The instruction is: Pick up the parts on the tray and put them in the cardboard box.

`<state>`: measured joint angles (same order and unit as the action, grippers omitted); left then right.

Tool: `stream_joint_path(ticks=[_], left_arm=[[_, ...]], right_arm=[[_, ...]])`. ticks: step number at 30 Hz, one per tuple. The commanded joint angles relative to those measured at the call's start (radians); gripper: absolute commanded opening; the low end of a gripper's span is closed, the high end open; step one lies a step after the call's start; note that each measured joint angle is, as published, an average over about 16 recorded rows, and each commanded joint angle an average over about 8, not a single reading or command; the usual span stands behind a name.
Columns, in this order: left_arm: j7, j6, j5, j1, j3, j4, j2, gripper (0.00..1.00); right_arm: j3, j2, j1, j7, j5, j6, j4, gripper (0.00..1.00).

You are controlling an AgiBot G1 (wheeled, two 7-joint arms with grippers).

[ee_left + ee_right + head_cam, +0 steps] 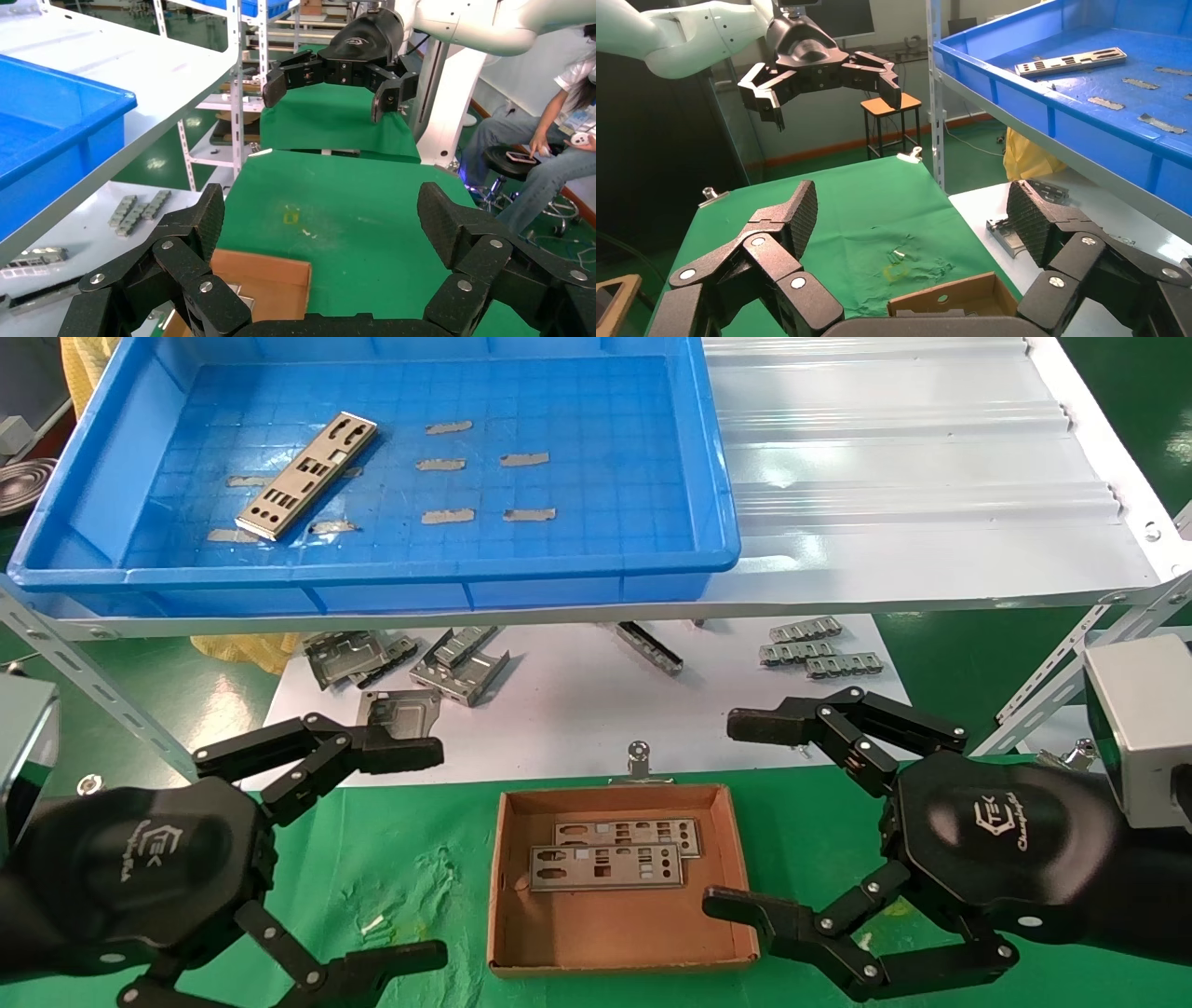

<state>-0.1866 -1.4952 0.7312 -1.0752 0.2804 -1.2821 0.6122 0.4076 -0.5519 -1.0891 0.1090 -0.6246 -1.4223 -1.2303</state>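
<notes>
Up on the white ribbed shelf (913,477) sits the blue tray (717,523), and we can see one punched metal plate (307,475) lying at a slant on its grid floor toward the robot's left, with small grey tape strips (484,463) scattered around it. Down on the green surface (410,877) we have the cardboard box (619,933) right in the middle, and two plates (610,854) lie flat inside it, overlapping, up against the far wall. We have our left gripper (410,854) hovering to the left of the box, jaws spread wide and holding nothing. Our right gripper (736,812) hangs over the box's right edge, jaws likewise wide apart and empty, the lower finger (745,905) crossing the box's near right corner in the head view. Beyond the box, under the shelf, a white sheet (577,710) carries bent grey brackets (456,663) on the left and a small cluster of grey pieces (819,652) on the right. From the left wrist view we catch the other gripper (330,88) open above the green cloth, and a seated person (555,154) off beyond it.
</notes>
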Motion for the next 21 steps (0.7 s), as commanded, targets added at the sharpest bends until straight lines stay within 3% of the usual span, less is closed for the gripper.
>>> stream_joint_path(ticks=[1,21], left_arm=[[0.000,0.000,0.000,0.000,0.000,0.000,0.000,1.00],[0.000,0.000,0.000,0.000,0.000,0.000,0.000,1.00]], right_arm=[[0.000,0.000,0.000,0.000,0.000,0.000,0.000,1.00],[0.000,0.000,0.000,0.000,0.000,0.000,0.000,1.00]])
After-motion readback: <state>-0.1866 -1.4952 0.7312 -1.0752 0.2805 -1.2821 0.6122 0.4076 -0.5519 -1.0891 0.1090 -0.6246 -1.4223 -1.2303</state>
